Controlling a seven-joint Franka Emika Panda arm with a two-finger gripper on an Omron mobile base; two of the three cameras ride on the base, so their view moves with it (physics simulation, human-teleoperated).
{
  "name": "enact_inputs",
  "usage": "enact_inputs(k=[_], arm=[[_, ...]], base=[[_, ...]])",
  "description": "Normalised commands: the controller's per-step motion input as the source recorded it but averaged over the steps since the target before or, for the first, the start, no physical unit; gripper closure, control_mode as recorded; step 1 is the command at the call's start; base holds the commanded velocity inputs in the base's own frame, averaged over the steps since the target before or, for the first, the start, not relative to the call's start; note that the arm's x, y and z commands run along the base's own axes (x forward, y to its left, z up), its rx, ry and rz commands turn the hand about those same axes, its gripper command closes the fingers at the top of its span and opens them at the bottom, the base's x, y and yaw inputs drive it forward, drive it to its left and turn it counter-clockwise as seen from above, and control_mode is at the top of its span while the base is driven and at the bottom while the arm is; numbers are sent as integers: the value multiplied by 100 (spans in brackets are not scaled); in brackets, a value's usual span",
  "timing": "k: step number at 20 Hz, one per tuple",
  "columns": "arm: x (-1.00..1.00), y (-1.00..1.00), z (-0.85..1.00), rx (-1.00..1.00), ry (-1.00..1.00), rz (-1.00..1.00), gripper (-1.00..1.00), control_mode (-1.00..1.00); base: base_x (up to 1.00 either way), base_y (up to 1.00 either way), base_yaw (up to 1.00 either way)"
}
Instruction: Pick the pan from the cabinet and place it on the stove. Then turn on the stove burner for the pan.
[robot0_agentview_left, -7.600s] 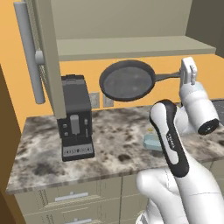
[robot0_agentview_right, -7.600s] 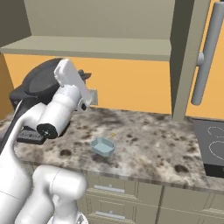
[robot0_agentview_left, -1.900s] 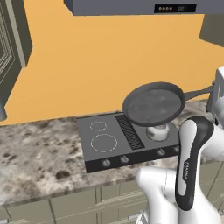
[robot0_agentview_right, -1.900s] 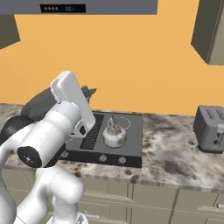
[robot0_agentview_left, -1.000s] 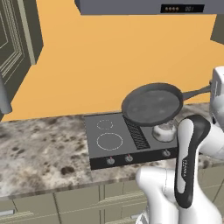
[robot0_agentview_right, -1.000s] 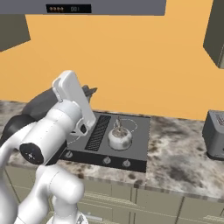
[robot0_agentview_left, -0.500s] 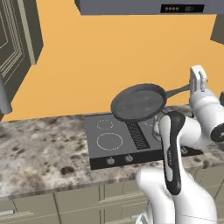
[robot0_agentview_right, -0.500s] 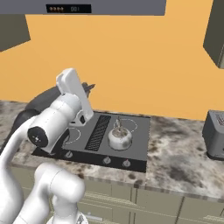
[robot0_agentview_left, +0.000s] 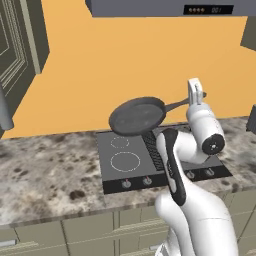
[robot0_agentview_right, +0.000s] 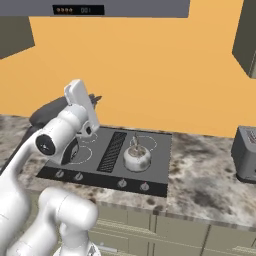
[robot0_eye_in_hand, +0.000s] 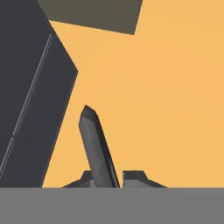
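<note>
We hold the frying pan by its handle, gripper fingers clamped on it, in the air over the cooktop's left rear, so the placing step is in hand and lowering onto a left burner ring comes next, though the pan hides the back edge

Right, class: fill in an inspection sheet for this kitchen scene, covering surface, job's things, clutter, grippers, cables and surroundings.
Surface: speckled stone counter, black stove set into it.
Job's things: pan held by its handle in the air over the stove's left rings, not set down; stove burner bare; knobs along the front edge.
Clutter: kettle on a right-hand ring; toaster at the counter's right.
Grippers: gripper shut on the pan handle.
Cables: nothing seen.
Surroundings: orange wall, range hood above, cabinet at left.
</note>
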Motion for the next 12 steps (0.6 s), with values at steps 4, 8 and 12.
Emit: enact_inputs(k=[4, 8, 12], arm=[[49, 27, -28, 1, 0, 1, 100, -100], [31, 17, -33, 0, 0, 0, 100, -100], [21, 1, -33, 0, 0, -1, 100, -100]], base=[[0, 0, 0], [0, 0, 0], [0, 0, 0]])
